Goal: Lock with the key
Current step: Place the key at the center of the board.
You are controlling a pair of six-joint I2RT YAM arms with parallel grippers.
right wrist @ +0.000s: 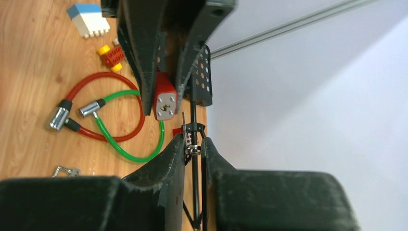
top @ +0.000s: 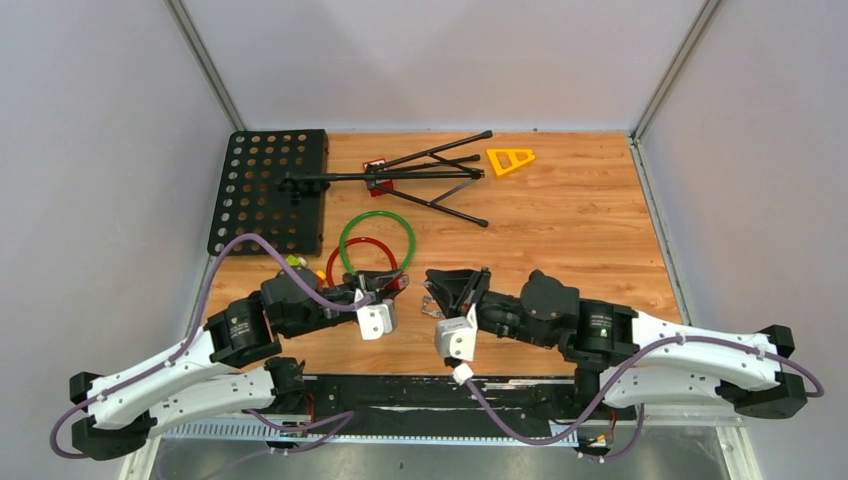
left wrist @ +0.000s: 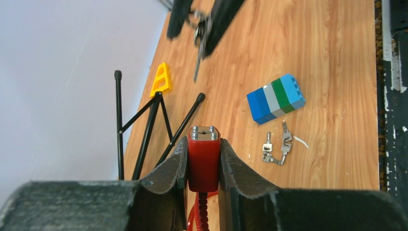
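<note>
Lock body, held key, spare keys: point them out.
Lock body [left wrist: 203, 159], left wrist view, red front face.
Held key [left wrist: 198, 62], left wrist view, blade.
Spare keys [left wrist: 286, 143], left wrist view, right-hand key.

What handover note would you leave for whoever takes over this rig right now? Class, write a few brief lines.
Left claw: shut on the red plastic lock body, keyhole face turned toward the other arm.
Right claw: shut on the small metal key, tip aimed at the lock but short of it.
Done: both parts gripped and roughly lined up.
Left: push the key into the keyhole, then turn it.
Note: a spare bunch of keys lies on the wooden table.
</note>
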